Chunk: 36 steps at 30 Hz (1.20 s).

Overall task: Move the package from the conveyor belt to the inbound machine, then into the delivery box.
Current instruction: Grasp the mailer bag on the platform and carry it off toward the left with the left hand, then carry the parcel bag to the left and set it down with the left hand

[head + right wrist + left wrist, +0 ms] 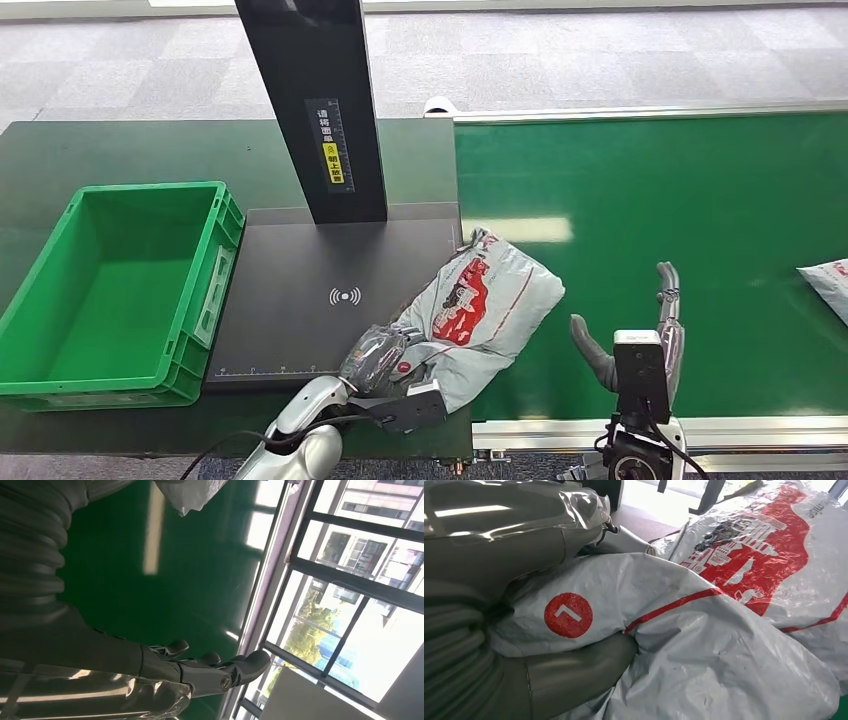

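Gripped at its near end by the left hand (pixel 378 358), thumb under and fingers over a bunched fold – the grey package (pixel 487 305) straddling the right edge of the inbound machine (pixel 300 300) and the conveyor belt (pixel 700 230). Likely soft, light, slippery film – best held by a gathered fold. Right hand (pixel 640 330) over the belt's near edge, fingers spread, holding nothing; delivery box (pixel 215 280) just left of the machine
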Available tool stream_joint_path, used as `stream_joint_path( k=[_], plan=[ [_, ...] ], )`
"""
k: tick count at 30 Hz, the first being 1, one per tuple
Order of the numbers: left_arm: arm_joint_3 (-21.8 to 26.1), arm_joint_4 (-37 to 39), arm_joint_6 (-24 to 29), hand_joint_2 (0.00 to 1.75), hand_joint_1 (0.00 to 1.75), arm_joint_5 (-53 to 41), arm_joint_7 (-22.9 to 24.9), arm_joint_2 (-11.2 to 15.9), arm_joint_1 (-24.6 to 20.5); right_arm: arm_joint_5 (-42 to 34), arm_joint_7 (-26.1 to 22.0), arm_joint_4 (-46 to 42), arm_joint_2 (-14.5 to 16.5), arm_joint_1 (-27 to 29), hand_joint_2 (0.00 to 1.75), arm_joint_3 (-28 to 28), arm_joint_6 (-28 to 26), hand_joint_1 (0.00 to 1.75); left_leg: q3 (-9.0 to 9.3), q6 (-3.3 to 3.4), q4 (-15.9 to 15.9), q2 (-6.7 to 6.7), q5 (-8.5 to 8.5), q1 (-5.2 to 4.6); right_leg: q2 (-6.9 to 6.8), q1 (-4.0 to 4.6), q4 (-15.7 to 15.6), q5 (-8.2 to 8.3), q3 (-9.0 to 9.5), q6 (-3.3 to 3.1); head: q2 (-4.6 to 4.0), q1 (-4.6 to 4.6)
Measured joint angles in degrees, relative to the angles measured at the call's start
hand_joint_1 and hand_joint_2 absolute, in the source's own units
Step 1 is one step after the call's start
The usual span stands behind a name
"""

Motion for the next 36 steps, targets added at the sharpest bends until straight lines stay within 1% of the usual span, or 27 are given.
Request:
stream_joint_path(
  k=[4, 8, 12, 17, 20, 26, 28, 33, 36],
  plan=[
    [-0.1, 0.5, 3.6, 1.75, 1.75, -1.1, 0.0, -0.1, 0.0, -0.6, -0.5, -0.5, 0.3, 0.6, 1.75, -0.7, 1.1, 0.00, 0.00, 0.00, 0.0, 0.01, 0.00, 0.00, 0.01, 0.00, 0.0, 0.00, -0.01, 0.00, 0.00, 0.00],
    [0.3, 0.1, 10.3, 1.75, 1.75, -0.9, -0.1, -0.2, 0.6, -0.9, -0.9, -1.5, 0.8, 1.2, 1.75, -1.6, 2.1, 0.00, -0.01, 0.00, 0.0, 0.01, 0.00, 0.01, 0.01, 0.01, 0.0, 0.00, -0.02, 0.00, 0.00, -0.01],
    [1.9, -2.0, 16.4, 1.75, 1.75, 1.2, -0.9, -0.2, 1.2, -0.7, -1.0, -2.1, 1.1, 1.4, 1.75, -2.2, 2.3, 0.00, -0.03, 0.00, 0.0, 0.00, 0.00, 0.01, 0.00, 0.01, 0.0, 0.00, -0.02, 0.00, 0.00, 0.01],
    [3.8, -5.2, 21.5, 1.75, 1.75, 6.6, -4.4, -0.2, 1.7, -1.0, -1.0, -2.2, 1.1, 1.2, 1.75, -2.4, 2.4, 0.00, -0.06, 0.00, 0.0, 0.00, 0.00, 0.00, 0.01, 0.00, 0.0, 0.00, -0.04, 0.00, 0.00, 0.00],
    [4.7, -6.9, 23.4, 1.75, 1.75, 7.9, -5.7, -0.2, 1.8, -1.2, -1.0, -2.2, 1.1, 0.9, 1.75, -2.4, 2.4, 0.00, -0.07, 0.00, 0.0, 0.00, 0.00, 0.00, 0.00, 0.00, 0.0, 0.00, -0.04, 0.00, 0.00, 0.00],
    [5.4, -8.2, 23.6, 1.75, 1.75, 8.0, -6.0, -0.2, 2.2, -1.2, -1.1, -2.2, 1.1, 0.7, 1.75, -2.5, 2.4, 0.00, -0.08, 0.00, 0.0, -0.01, 0.00, 0.00, 0.00, 0.00, 0.0, 0.00, -0.06, 0.00, 0.00, 0.00],
    [5.4, -8.5, 24.6, 1.75, 1.75, 8.5, -6.5, -0.2, 2.3, -1.3, -1.1, -2.2, 1.1, 0.7, 1.75, -2.5, 2.4, 0.00, -0.09, 0.00, 0.0, 0.00, 0.00, 0.00, 0.00, 0.00, 0.0, 0.00, -0.06, 0.00, 0.00, 0.00],
    [6.5, -10.8, 32.2, 1.75, 1.75, 10.1, -9.6, 0.2, 2.5, -2.0, -1.2, -1.9, 1.1, 0.4, 1.75, -2.5, 2.0, 0.00, -0.10, 0.00, 0.0, -0.01, 0.00, 0.00, 0.00, 0.01, 0.0, 0.00, -0.07, 0.00, 0.00, 0.00],
    [9.2, -14.0, 34.9, 1.75, 1.75, 8.7, -12.6, 0.3, 3.4, -2.4, -1.4, -1.6, 1.1, 0.4, 1.75, -2.5, 1.5, 0.00, -0.10, 0.00, 0.0, 0.01, 0.00, 0.01, 0.01, 0.01, 0.0, 0.00, -0.08, 0.00, 0.00, 0.01]
  ],
)
